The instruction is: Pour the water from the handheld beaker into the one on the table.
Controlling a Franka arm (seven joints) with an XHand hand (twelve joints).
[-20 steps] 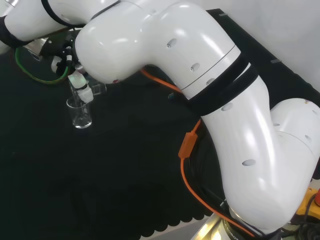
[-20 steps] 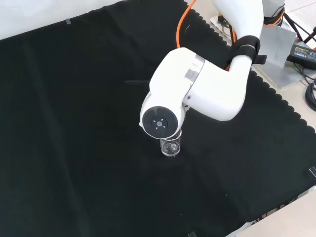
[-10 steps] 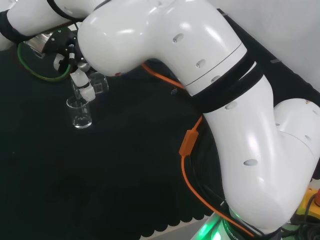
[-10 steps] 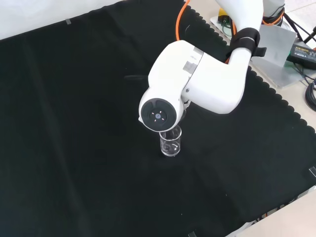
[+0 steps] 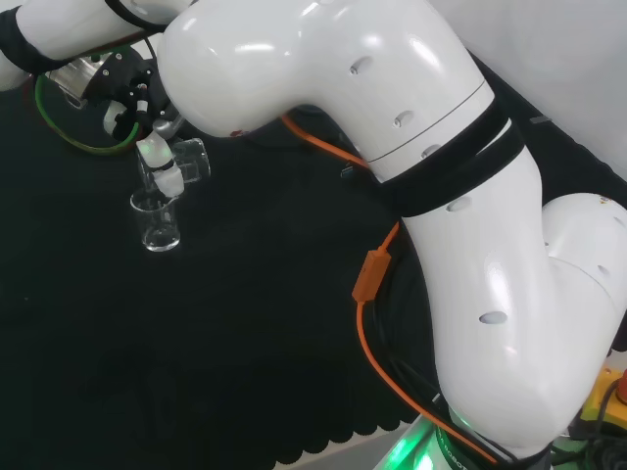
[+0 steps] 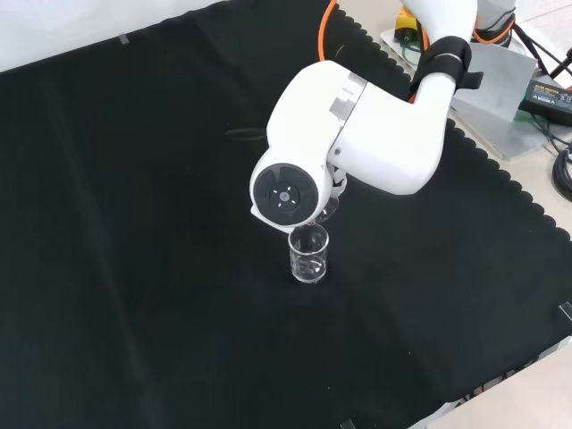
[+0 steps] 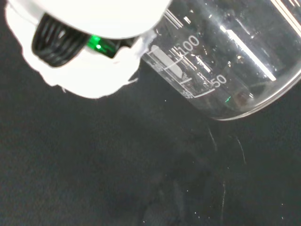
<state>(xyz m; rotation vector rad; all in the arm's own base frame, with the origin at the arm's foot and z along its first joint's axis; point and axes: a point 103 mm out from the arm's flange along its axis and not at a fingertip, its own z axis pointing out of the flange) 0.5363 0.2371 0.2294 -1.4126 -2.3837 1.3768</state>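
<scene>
The hand (image 5: pixel 157 162), fingers curled round the handheld beaker (image 5: pixel 189 163), is tipping it further just above the beaker on the cloth (image 5: pixel 158 223), which suggests the pour is still under way.

Big glossy white arm links (image 5: pixel 421 137) here, rounded, dotted with small screw recesses and banded in black at one joint. An orange cable (image 5: pixel 367 284) trails along them, and a round grey cap (image 6: pixel 284 196) closes one link. The hand (image 5: pixel 132 103) is black and white, with a green light glowing on it.
</scene>
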